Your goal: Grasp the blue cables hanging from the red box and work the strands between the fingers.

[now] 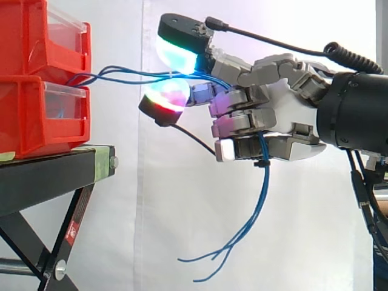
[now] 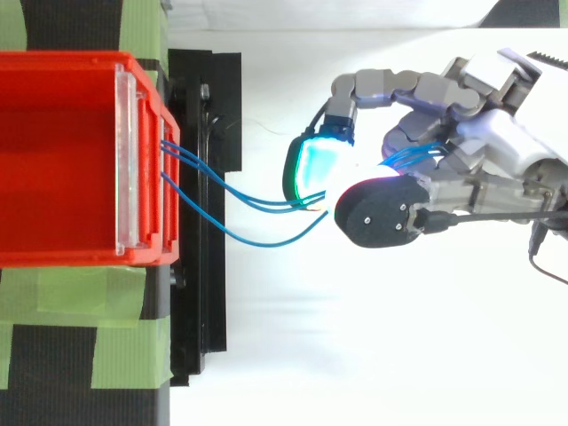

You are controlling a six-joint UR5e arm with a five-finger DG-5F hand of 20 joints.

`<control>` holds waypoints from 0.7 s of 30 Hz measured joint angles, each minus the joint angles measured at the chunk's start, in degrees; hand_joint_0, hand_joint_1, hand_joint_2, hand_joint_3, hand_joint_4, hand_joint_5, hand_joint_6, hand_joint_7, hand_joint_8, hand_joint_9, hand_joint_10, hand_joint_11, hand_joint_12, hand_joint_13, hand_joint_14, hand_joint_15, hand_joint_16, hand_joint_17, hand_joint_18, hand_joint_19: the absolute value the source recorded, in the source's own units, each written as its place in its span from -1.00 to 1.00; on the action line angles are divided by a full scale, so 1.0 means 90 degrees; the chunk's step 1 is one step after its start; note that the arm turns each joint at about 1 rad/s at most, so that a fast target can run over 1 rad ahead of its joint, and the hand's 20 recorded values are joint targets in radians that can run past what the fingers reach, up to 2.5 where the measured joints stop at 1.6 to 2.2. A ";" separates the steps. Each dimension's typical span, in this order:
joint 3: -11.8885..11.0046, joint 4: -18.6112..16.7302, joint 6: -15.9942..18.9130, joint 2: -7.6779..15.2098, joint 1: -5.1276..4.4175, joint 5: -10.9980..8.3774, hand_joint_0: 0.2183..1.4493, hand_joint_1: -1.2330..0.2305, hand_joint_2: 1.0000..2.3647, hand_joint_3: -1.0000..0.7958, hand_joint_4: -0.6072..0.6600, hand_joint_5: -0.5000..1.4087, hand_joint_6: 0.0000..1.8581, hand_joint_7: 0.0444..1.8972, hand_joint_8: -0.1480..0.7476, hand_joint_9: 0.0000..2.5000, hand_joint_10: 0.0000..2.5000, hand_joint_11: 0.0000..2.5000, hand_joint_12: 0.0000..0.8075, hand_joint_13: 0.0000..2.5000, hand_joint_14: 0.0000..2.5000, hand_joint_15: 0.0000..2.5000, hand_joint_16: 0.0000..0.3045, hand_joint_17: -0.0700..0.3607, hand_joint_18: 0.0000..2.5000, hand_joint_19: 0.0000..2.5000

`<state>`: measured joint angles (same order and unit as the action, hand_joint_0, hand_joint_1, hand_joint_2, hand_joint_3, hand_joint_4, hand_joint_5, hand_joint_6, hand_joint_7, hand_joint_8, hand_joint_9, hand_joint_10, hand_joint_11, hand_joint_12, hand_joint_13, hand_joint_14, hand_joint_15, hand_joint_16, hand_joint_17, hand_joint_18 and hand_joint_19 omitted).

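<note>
The hand (image 1: 285, 118) enters from the right with its fingers curled and clamped on a bundle of thin blue cables (image 1: 130, 74). In the side view the lower fingers (image 1: 242, 124) are folded tight toward the palm. The strands pass in among the fingers near the top and come out beneath them. The uppermost finger reaches forward over the strands, its pad (image 1: 176, 53) glowing green and cyan. A second pad (image 1: 165, 97), glowing red, green and cyan, sits just below the strands. From above, the cyan-green pad (image 2: 315, 170) and the black back of the other pad (image 2: 382, 213) stand close together, and the blue cables (image 2: 275, 204) run in between them.

Below the hand, the free ends hang down in a curve and fan apart, touching nothing.

To the left, the strands cross the open gap roughly level, with slight slack, to two stacked red plastic bins (image 1: 36, 115) with clear front panels. They leave the front of the bins about where the upper bin sits on the lower. The top view shows three strands at that front. The hand is well apart from the bins.

The bins rest on a black worktop (image 1: 42, 179) marked with strips of green tape (image 2: 71, 297). A white curtain (image 1: 121, 212) hangs behind.
</note>
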<state>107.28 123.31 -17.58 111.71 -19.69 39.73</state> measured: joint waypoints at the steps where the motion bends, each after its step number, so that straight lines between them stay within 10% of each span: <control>1: 0.0001 0.0000 0.0000 0.0000 0.0000 0.0000 0.08 -0.25 -0.98 -0.57 0.35 -0.23 -0.52 0.39 0.52 0.42 1.00 1.00 0.69 0.57 1.00 0.37 0.59 0.17 1.00 -0.52; 21: 0.0003 0.0000 0.0000 0.0002 -0.0021 0.0001 0.06 -0.29 -0.96 -0.13 0.29 -0.33 -0.31 0.33 0.52 0.42 1.00 1.00 0.69 0.57 1.00 0.37 0.59 0.17 1.00 -0.52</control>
<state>107.31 123.31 -17.58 111.73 -19.87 39.74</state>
